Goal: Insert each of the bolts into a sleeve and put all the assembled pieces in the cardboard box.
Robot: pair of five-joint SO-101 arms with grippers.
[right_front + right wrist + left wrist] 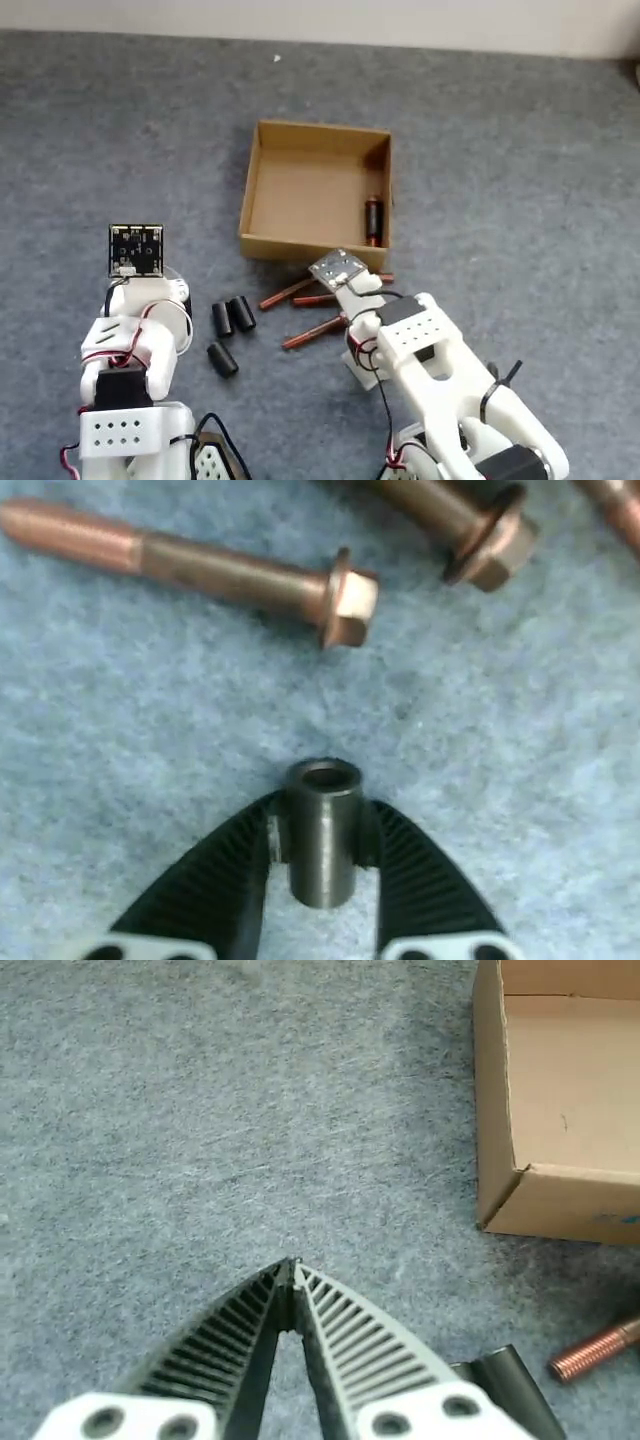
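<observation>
My right gripper [323, 813] is shut on a black sleeve [322, 830], held with its bore facing outward just above the carpet. Copper bolts lie beyond it, one [200, 565] closest and another [455, 520] farther off. From above, the bolts [315, 331] lie by the front wall of the cardboard box [262, 190], under my right arm's wrist. One assembled piece [373, 220] lies inside the box by its right wall. Three loose sleeves [222, 358] sit left of the bolts. My left gripper [292, 1266] is shut and empty, low over bare carpet left of the box [500, 1100].
Grey carpet covers the whole work surface. In the left wrist view a bolt tip [595, 1350] and a sleeve [510, 1380] lie beside my left gripper. The white arm bases stand at the near edge, left [125, 380] and right [450, 390].
</observation>
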